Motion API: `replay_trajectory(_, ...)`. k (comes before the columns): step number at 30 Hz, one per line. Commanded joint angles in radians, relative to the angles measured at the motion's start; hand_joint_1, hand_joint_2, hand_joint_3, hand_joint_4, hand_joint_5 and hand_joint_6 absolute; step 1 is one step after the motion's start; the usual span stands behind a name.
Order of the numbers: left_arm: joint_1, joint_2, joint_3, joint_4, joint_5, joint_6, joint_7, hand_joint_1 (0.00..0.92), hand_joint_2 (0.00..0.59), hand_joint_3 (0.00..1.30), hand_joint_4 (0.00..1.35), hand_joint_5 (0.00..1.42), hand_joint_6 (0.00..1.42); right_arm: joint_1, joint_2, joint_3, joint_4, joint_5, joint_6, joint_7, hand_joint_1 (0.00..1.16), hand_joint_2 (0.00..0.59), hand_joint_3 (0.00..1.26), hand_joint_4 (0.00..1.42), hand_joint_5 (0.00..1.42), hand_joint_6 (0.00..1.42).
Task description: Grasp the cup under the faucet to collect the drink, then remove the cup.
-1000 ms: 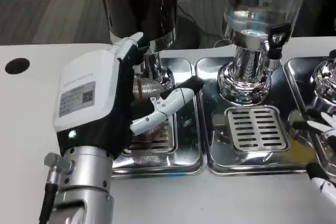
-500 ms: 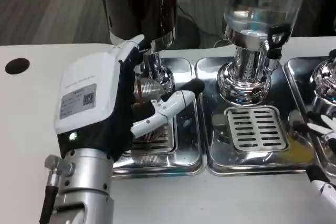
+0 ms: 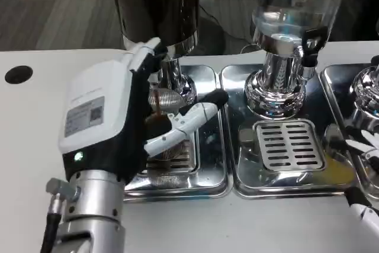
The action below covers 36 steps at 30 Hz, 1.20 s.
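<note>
While sitting on the left drip tray (image 3: 210,173) under the dark drink tank's faucet (image 3: 172,75), looked shiny and ribbed, that cup (image 3: 163,100), with left hand (image 3: 106,119) fingers (image 3: 189,117) up at the faucet handle.

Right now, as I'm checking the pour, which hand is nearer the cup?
Left. The left hand is at the dark dispenser's faucet handle, just above the cup; the right hand sits at the far right edge.

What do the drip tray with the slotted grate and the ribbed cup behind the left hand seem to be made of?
The shiny silver drip tray with its slotted grate looks like polished metal, probably stainless steel: it mirrors its surroundings. The ribbed cup behind the left hand gleams metallic too, but could be clear plastic; fingers partly hide it.
</note>
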Motion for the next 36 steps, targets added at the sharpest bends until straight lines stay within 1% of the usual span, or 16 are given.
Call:
replay_trajectory(1,0.027,0.012,0.022,-0.003,-0.048,-0.038,0.043,0.089,0.055,0.11,0.0,0.73,0.92,-0.002,-0.006,0.004,-0.01,0.012,-0.01,0.004,0.43,0.443,0.2,0.05,0.01,0.0)
replay_trajectory(6,0.042,0.017,0.054,-0.019,-0.079,-0.067,0.089,0.075,0.052,0.04,0.0,0.67,0.9,-0.002,-0.006,0.007,-0.005,0.014,-0.011,0.004,0.43,0.443,0.2,0.05,0.01,0.0)
replay_trajectory(8,0.05,0.03,0.061,-0.031,-0.064,-0.079,0.096,0.073,0.048,0.05,0.0,0.52,0.87,-0.003,-0.006,0.009,-0.004,0.019,-0.011,0.006,0.43,0.443,0.2,0.05,0.01,0.0)
replay_trajectory(10,0.057,0.044,0.06,-0.039,-0.035,-0.088,0.094,0.071,0.047,0.08,0.0,0.44,0.82,-0.004,-0.005,0.011,-0.005,0.027,-0.01,0.009,0.43,0.443,0.2,0.05,0.01,0.0)
replay_trajectory(13,0.078,0.085,0.049,-0.057,0.055,-0.107,0.067,0.063,0.049,0.1,0.0,0.34,0.74,-0.008,-0.004,0.017,-0.004,0.055,0.0,0.02,0.43,0.431,0.2,0.06,0.02,0.0)
replay_trajectory(14,0.083,0.093,0.046,-0.062,0.081,-0.111,0.055,0.057,0.045,0.1,0.0,0.3,0.7,-0.009,-0.003,0.019,-0.002,0.071,0.005,0.026,0.43,0.415,0.21,0.07,0.03,0.0)
replay_trajectory(16,0.097,0.115,0.046,-0.071,0.136,-0.117,0.014,0.04,0.037,0.11,0.02,0.23,0.62,-0.014,-0.002,0.022,0.005,0.119,0.021,0.045,0.47,0.349,0.21,0.09,0.05,0.0)
replay_trajectory(19,0.113,0.126,0.057,-0.08,0.173,-0.12,-0.039,0.023,0.032,0.11,0.01,0.19,0.56,-0.022,-0.003,0.024,0.012,0.176,0.043,0.076,0.52,0.278,0.22,0.1,0.06,0.0)
replay_trajectory(21,0.136,0.138,0.067,-0.081,0.187,-0.124,-0.064,0.008,0.028,0.11,0.0,0.16,0.53,-0.033,-0.003,0.034,0.019,0.232,0.073,0.113,0.55,0.244,0.21,0.1,0.06,0.0)
replay_trajectory(23,0.156,0.145,0.073,-0.084,0.201,-0.128,-0.085,0.005,0.027,0.11,0.0,0.15,0.52,-0.041,-0.003,0.04,0.023,0.265,0.093,0.141,0.56,0.223,0.2,0.08,0.06,0.0)
replay_trajectory(26,0.198,0.155,0.075,-0.096,0.222,-0.141,-0.097,0.005,0.027,0.11,0.0,0.13,0.51,-0.055,-0.005,0.045,0.025,0.289,0.117,0.175,0.57,0.188,0.18,0.06,0.05,0.0)
replay_trajectory(30,0.264,0.16,0.082,-0.121,0.228,-0.162,-0.086,0.005,0.026,0.1,0.0,0.13,0.5,-0.078,-0.004,0.057,0.03,0.313,0.155,0.219,0.59,0.157,0.15,0.03,0.04,0.02)
replay_trajectory(33,0.347,0.162,0.101,-0.149,0.223,-0.178,-0.068,0.0,0.027,0.1,0.0,0.12,0.46,-0.091,0.006,0.082,0.03,0.331,0.199,0.255,0.61,0.145,0.13,0.03,0.05,0.04)
replay_trajectory(36,0.425,0.163,0.129,-0.16,0.206,-0.193,-0.051,0.0,0.027,0.09,0.0,0.11,0.45,-0.091,0.019,0.117,0.0,0.327,0.235,0.277,0.61,0.145,0.08,0.0,0.03,0.04)
